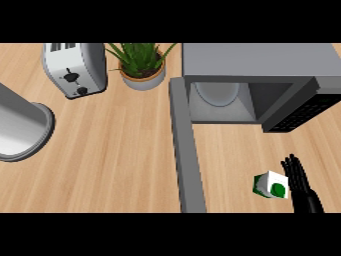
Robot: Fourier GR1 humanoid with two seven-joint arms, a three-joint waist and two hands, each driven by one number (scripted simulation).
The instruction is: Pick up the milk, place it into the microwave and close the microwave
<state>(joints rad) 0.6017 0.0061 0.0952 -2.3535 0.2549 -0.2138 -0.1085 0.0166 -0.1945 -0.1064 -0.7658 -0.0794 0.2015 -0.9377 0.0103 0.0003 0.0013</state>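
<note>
Near right on table [114,150]: milk [271,184], right hand [303,187] fingers straight beside it for grasping; microwave [261,80] door [186,150] open, awaiting it.

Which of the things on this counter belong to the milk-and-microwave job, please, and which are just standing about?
Part of the job:
- milk carton, beside the right hand
- microwave, interior empty apart from its turntable
- microwave door, swung wide open

Just standing about:
- toaster
- potted plant
- large metal cylinder at the left
</note>
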